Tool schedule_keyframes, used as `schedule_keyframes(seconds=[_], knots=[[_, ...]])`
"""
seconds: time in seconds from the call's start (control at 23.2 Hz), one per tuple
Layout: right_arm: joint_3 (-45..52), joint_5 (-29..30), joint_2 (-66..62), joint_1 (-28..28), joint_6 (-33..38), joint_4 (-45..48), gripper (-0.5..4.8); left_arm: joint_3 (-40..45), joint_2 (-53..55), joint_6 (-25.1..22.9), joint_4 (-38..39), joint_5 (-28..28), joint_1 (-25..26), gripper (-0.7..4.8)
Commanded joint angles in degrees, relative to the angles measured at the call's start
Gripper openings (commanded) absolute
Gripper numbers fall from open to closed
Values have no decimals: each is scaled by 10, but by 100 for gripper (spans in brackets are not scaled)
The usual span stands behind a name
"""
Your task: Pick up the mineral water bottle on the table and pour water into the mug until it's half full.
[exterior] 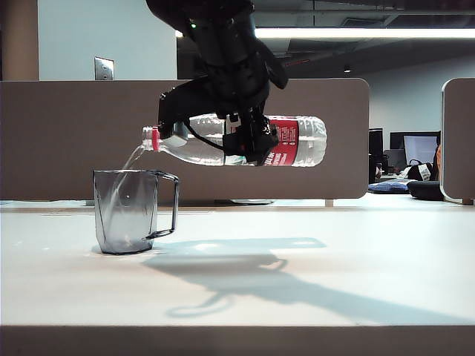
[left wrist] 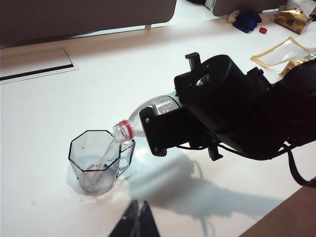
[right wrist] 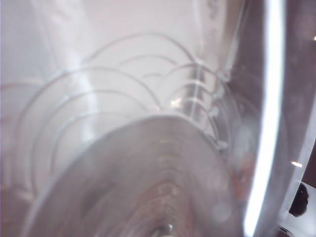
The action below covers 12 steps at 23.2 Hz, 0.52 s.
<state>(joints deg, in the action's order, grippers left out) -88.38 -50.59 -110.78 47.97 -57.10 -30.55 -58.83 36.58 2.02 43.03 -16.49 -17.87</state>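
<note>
The mineral water bottle (exterior: 297, 141) lies nearly level in the air, its red-ringed neck (left wrist: 126, 130) tipped over the mug's rim. My right gripper (exterior: 249, 141) is shut on the bottle's middle, next to the red label. A thin stream of water (exterior: 133, 157) falls into the smoky-grey mug (exterior: 126, 211), which stands upright on the table (exterior: 334, 282) with its handle towards the right. The left wrist view shows a shallow pool inside the mug (left wrist: 96, 163). The bottle's ribbed clear wall (right wrist: 148, 148) fills the right wrist view. My left gripper (left wrist: 139, 210) is shut and empty, hanging apart from the mug.
A brown partition (exterior: 74, 133) runs along the table's far edge. The left wrist view shows gold packets (left wrist: 284, 52), a blue object (left wrist: 247, 20) and a small red cap (left wrist: 263, 30) at the far side, plus a cable slot (left wrist: 34, 64).
</note>
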Motion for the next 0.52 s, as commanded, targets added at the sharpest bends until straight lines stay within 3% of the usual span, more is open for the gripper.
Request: schedule_keyframes(seconds=[0.04, 0.52], knots=[[-7, -22, 7, 3, -1, 3, 292, -3, -1, 1, -4, -3, -1, -5], [-8, -40, 8, 4, -2, 1, 292, -3, -1, 1, -2, -3, -1, -5]])
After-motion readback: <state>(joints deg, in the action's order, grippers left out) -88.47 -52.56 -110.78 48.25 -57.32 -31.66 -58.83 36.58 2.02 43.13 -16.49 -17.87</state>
